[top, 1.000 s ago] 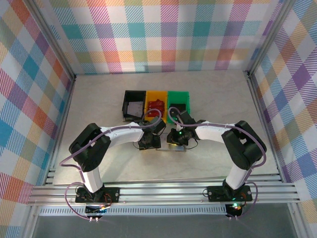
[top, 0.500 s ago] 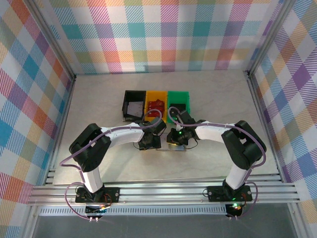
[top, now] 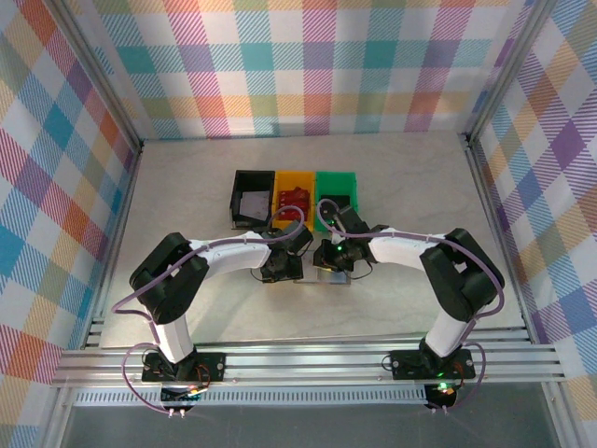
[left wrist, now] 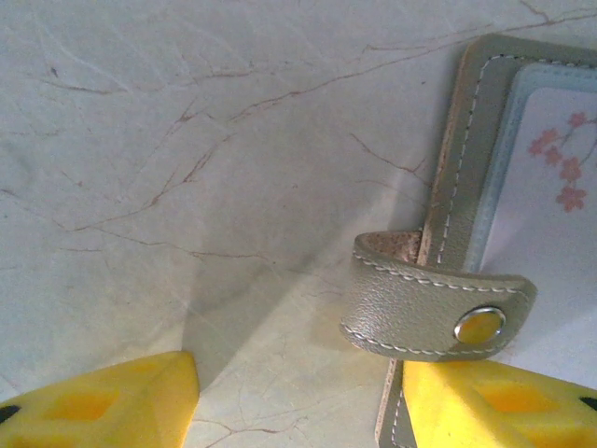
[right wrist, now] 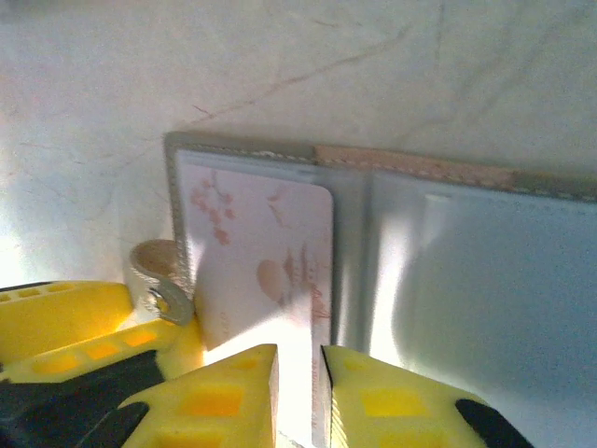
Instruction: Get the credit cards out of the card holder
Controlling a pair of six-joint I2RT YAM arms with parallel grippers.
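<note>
We saw the card holder (right wrist: 485, 280) lying open and flat on the counter (left wrist: 187, 140), just in front of the row of bins, with both arms meeting over it. We judged the open lay to be deliberate: both panels faced up, so the pockets could be reached from above.

The left end effector (left wrist: 298, 385) had its fingers set well apart. One finger rested over the holder's edge just below the strap (left wrist: 420, 303), and the other hung over bare counter. We read this as a pin, weighing the holder down so that it would not slide when a card was drawn.

The right end effector (right wrist: 298, 373) had its fingers nearly together. The lower edge of the credit card (right wrist: 252, 252), pale with a pink blossom print, ran into the thin gap between them. We took that for a pinch not yet closed on the card, which sat mostly inside the pocket of the panel nearer the strap.

By our count there were:
- two arms
- one holder with two panels
- one strap with one snap (left wrist: 479, 326)
- one card plainly showing

The other panel looked like an empty clear pocket, though we could not be sure.

There were three bins behind:
- The black bin (top: 252, 177) held one pale flat item.
- The yellow bin (top: 294, 175) held one red item.
- The green bin (top: 336, 177) held contents we could not make out.

Whether the pale and red items were cards we could not tell from above.
</note>
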